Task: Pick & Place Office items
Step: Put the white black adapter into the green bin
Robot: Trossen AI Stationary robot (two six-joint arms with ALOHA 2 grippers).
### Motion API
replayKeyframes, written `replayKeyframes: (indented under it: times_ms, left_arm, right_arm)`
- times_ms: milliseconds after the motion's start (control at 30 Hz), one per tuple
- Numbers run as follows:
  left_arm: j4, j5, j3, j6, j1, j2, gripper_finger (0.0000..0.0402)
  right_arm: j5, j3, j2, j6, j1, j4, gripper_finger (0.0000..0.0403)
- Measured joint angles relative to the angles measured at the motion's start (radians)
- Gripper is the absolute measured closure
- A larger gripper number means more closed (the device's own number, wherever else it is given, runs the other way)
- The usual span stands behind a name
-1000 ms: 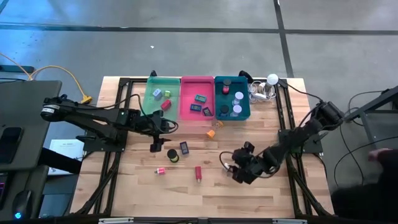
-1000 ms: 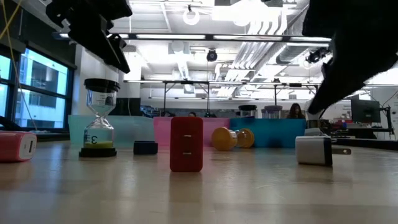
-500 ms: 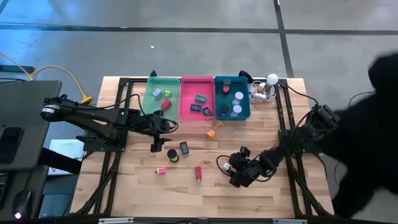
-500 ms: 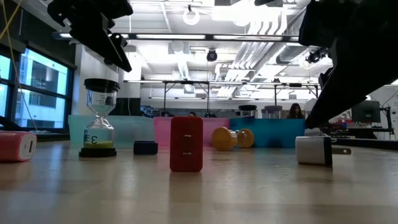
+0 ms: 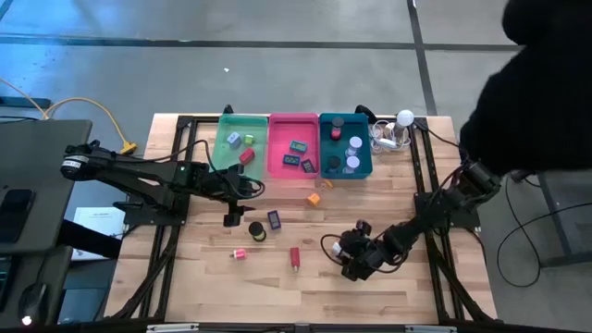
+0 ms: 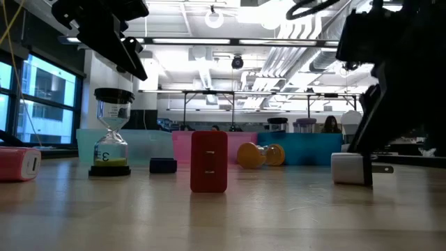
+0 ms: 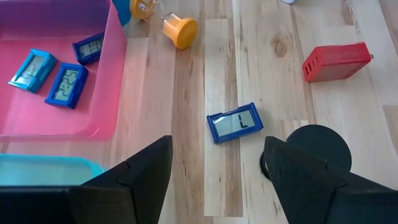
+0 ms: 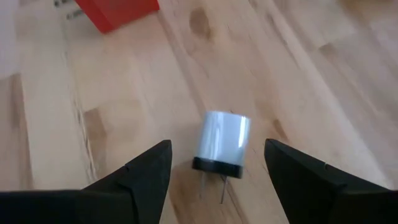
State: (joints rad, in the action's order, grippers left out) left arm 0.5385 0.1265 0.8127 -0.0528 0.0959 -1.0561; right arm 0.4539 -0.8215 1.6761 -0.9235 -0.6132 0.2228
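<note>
Pale wood counter (image 5: 185, 277) carries the loose office items: a red block (image 5: 294, 258), a blue clock (image 7: 236, 122) and a white plug adapter (image 8: 221, 144) lying on its side. Right gripper (image 8: 219, 163) hovers low over the adapter, jaws open and empty. Left gripper (image 7: 217, 168) hangs above the blue clock, jaws spread, holding nothing.

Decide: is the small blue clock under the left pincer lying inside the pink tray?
No, the blue clock lies on bare wood beside the pink tray.
</note>
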Motion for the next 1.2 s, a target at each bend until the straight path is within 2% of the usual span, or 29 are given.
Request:
replayKeyframes:
  times_ms: [200,467,600,800,1200]
  left_arm:
    - [0.003,0.0,0.0,0.026,0.001,0.0,0.0155]
    - [0.004,0.0,0.0,0.01,0.001,-0.009,0.0155]
    - [0.003,0.0,0.0,-0.01,0.001,-0.026,0.0155]
    - [0.004,0.0,0.0,-0.024,0.001,-0.058,0.0155]
    - [-0.003,0.002,0.0,0.037,0.001,-0.111,0.0155]
  right_arm:
    - [-0.025,0.0,0.061,-0.02,0.006,-0.089,0.0157]
    - [-0.02,0.0,0.082,-0.019,0.027,-0.078,0.0168]
    - [-0.041,-0.001,0.081,-0.021,0.054,-0.051,0.02]
    - [-0.081,-0.002,0.078,-0.015,0.083,-0.044,0.028]
    - [-0.03,-0.002,0.082,0.01,0.076,-0.049,0.028]
